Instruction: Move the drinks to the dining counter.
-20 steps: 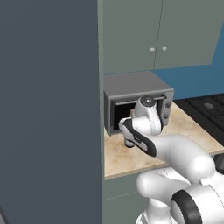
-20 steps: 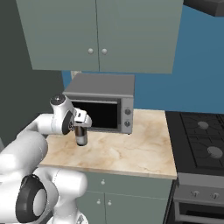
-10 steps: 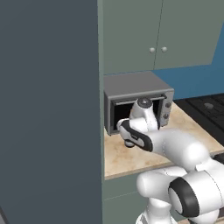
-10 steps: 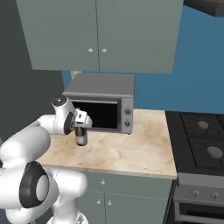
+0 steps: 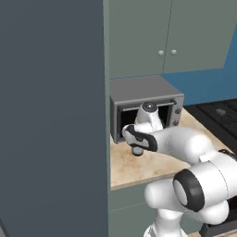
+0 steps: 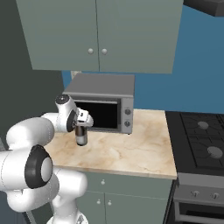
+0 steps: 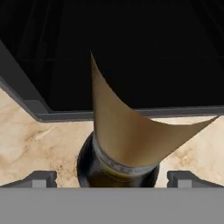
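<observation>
Directly below the hand, wine bottle (image 7: 118,144): dark glass body, tan neck with a pale band at its base. It stands upright on the beige marble worktop (image 6: 131,153), about midway from front to back, just in front of the grey microwave (image 6: 105,103). Gripper (image 7: 111,178): fingers (image 7: 41,178) spread wide on either side of the bottle, apart from the glass. Bottle's neck is hidden by the hand (image 6: 81,120) in both base views.
</observation>
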